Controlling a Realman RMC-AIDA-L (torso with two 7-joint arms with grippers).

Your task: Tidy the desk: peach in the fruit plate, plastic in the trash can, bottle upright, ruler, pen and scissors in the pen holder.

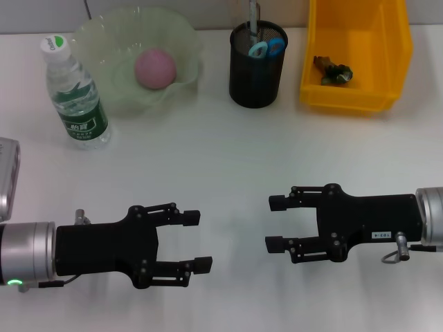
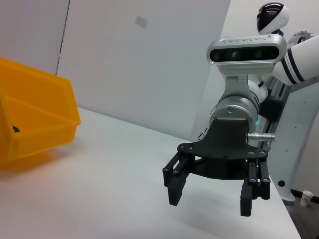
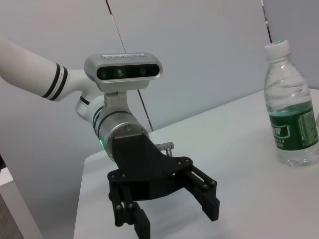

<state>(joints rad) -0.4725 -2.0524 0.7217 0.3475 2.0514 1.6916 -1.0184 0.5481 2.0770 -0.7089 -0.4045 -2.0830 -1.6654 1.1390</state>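
Both grippers, left (image 1: 196, 240) and right (image 1: 276, 223), gape apart over bare desk (image 1: 228, 152).

White desk (image 1: 228, 159) as I see it from the head camera. Standing directly on it, along the far edge: upright bottle (image 1: 74, 93), green plate (image 1: 118, 69), black mesh pen holder (image 1: 257, 66), yellow bin (image 1: 356, 55). A grey box (image 1: 7, 176) sits at my left edge.

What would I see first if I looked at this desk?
Probably the two black robot hands, the left hand and right hand, open and facing each other at the near edge. Then the bright yellow bin at the far right and the pink peach in the green plate.
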